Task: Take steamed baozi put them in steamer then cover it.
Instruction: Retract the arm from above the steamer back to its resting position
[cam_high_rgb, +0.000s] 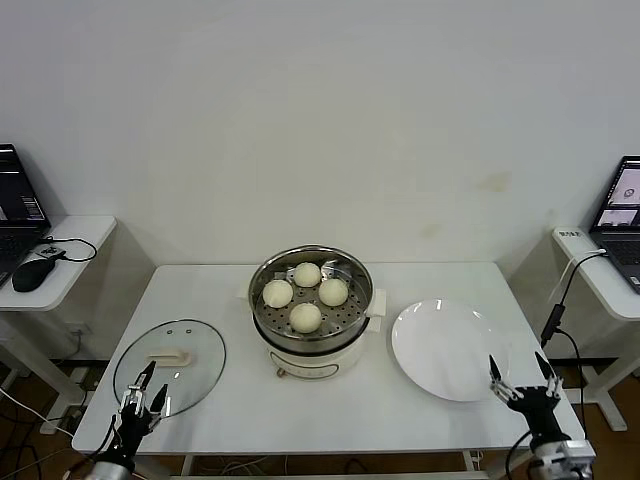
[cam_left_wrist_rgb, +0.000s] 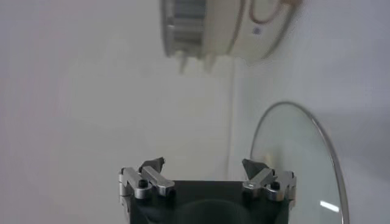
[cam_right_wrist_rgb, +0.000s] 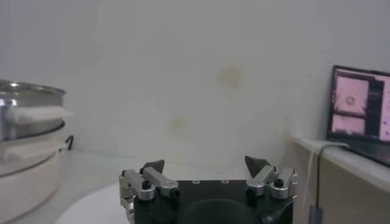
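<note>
The left hand (cam_high_rgb: 146, 385) hangs over the near left edge of the table (cam_high_rgb: 230, 400), fingers apart and holding nothing. The right hand (cam_high_rgb: 522, 373) hangs at the near right edge, fingers apart too, also holding nothing. Past both hands, in the middle, stands the steamer (cam_high_rgb: 311, 310). Four steamed baozi (cam_high_rgb: 306, 317) sit inside it. The cover (cam_high_rgb: 170, 364) lies flat just beyond the left hand. A white plate (cam_high_rgb: 445, 350) with nothing on it lies just beyond the right hand.

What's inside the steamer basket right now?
Four baozi sit on the perforated bottom of the steamer, uncovered. The glass cover lies on the table to the robot's left. What is beneath the basket is hidden.
</note>
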